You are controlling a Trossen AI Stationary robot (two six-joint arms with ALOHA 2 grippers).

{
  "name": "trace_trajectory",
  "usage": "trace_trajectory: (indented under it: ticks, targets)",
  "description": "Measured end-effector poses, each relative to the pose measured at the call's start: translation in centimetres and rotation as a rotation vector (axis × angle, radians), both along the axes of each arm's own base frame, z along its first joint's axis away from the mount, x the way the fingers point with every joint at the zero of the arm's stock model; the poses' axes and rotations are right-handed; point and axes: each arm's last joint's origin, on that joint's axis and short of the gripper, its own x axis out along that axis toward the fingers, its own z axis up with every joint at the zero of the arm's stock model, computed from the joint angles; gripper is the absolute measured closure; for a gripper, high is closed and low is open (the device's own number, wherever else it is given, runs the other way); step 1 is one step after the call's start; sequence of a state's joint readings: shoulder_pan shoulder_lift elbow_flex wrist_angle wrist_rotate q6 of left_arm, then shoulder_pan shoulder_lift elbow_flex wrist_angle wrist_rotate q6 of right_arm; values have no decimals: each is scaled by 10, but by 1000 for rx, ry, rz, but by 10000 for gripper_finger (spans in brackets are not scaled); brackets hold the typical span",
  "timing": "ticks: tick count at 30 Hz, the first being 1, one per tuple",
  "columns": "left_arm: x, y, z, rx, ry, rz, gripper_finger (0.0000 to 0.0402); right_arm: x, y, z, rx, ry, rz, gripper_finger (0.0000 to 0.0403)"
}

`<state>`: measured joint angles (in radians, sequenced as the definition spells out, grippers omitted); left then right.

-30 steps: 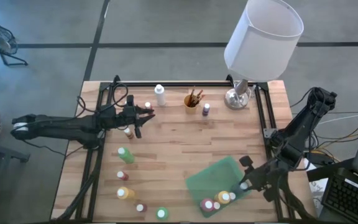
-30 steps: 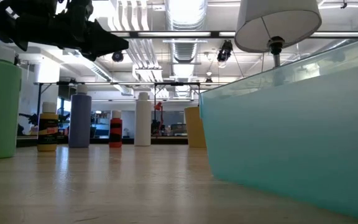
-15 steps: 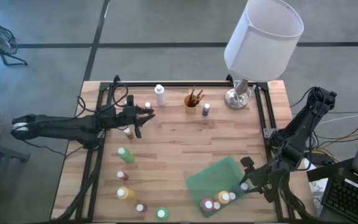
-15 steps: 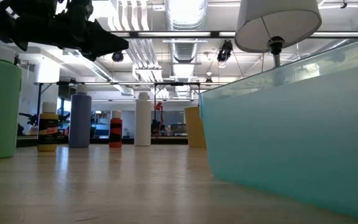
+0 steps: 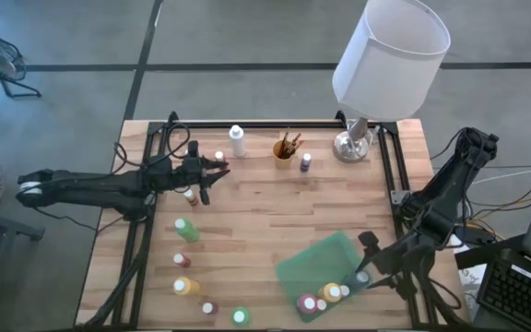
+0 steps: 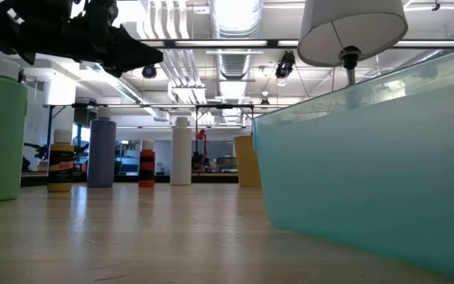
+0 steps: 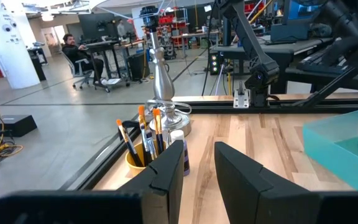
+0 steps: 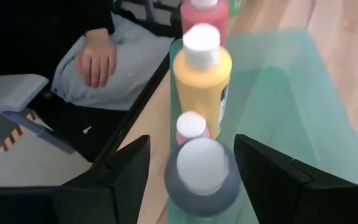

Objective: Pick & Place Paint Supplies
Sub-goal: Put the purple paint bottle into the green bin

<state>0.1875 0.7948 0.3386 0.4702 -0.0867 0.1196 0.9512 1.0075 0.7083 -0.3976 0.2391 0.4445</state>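
Right wrist view: right gripper [image 8: 194, 171] spread open round grey round-capped bottle [image 8: 202, 177] w/o gripping, in translucent green tray [image 8: 303, 106].

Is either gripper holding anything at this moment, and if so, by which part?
Nothing is held. The right gripper has its jaws apart on either side of a grey white-capped bottle standing in the green tray. The left gripper hangs empty over the table.

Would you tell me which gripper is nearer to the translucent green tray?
The right. The right gripper is at the translucent green tray's right edge, over the bottles in it; the left gripper hovers across the table, near the far left.
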Motion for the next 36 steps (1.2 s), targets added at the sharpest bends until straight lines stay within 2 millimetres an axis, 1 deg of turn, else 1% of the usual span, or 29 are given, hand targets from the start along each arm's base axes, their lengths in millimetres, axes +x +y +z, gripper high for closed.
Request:
trace_trajectory:
  ticks: [4, 9, 16, 19, 23, 32, 36]
  targets:
    - [0, 0, 0, 0, 0, 0, 305, 1, -4, 10, -41, -91, -33, 166]
    - [0, 0, 0, 0, 0, 0, 305, 3, -12, 30, -98, -182, -100, 163]
    - [0, 0, 0, 0, 0, 0, 305, 18, -34, 52, -153, -269, -189, 185]
    - [0, 0, 0, 0, -1, 0, 305, 29, -50, 54, -192, -271, -269, 194]
    - [0, 0, 0, 0, 0, -1, 305, 44, -77, 51, -234, -226, -415, 205]
    - [0, 0, 0, 0, 0, -1, 305, 69, -141, 42, -105, -116, -579, 219]
    - [0, 0, 0, 0, -1, -1, 305, 76, -166, 31, -112, -64, -678, 219]
